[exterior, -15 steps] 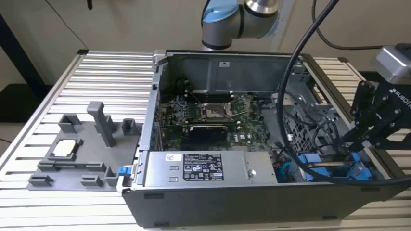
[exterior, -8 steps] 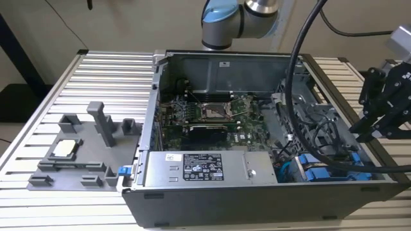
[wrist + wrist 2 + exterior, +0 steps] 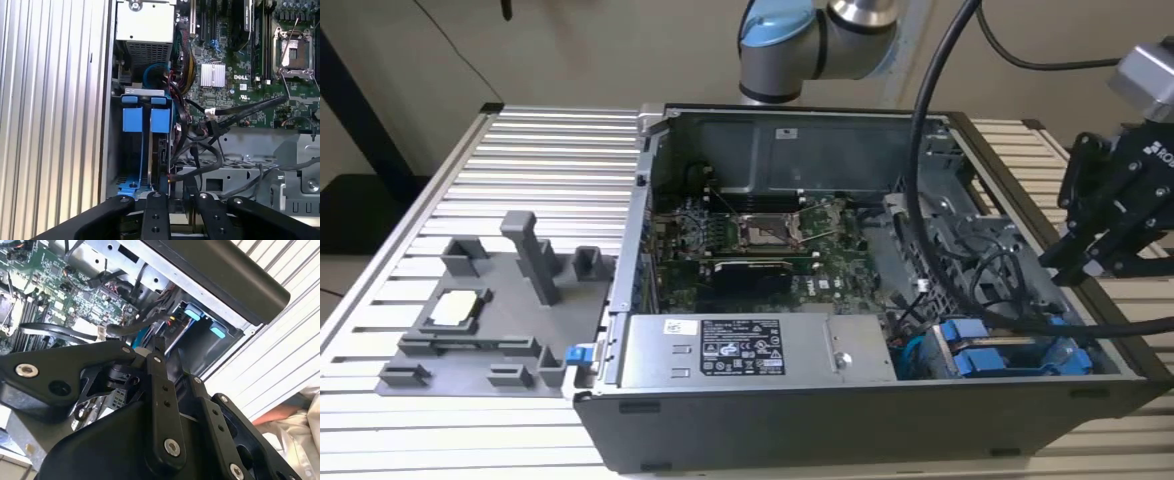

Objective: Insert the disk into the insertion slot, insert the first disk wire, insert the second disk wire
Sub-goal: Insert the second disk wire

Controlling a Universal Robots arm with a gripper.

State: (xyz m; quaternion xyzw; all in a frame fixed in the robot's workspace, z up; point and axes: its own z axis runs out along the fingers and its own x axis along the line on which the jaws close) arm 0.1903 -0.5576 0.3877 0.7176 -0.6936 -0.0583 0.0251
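Hovering over the drive-cage corner of the open computer case [image 3: 720,440], the claw [image 3: 1083,268] hangs near black cables [image 3: 250,108]; its grip is partly open. The disk [image 3: 161,121], in its blue carrier, sits in the insertion slot [image 3: 987,358].

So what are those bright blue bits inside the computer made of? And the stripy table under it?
The blue tabs look like plastic: one even bright colour, smooth moulded shapes and a soft shine. The table looks like metal, probably aluminium: silvery-grey and matt, with long straight ribs that catch the light.
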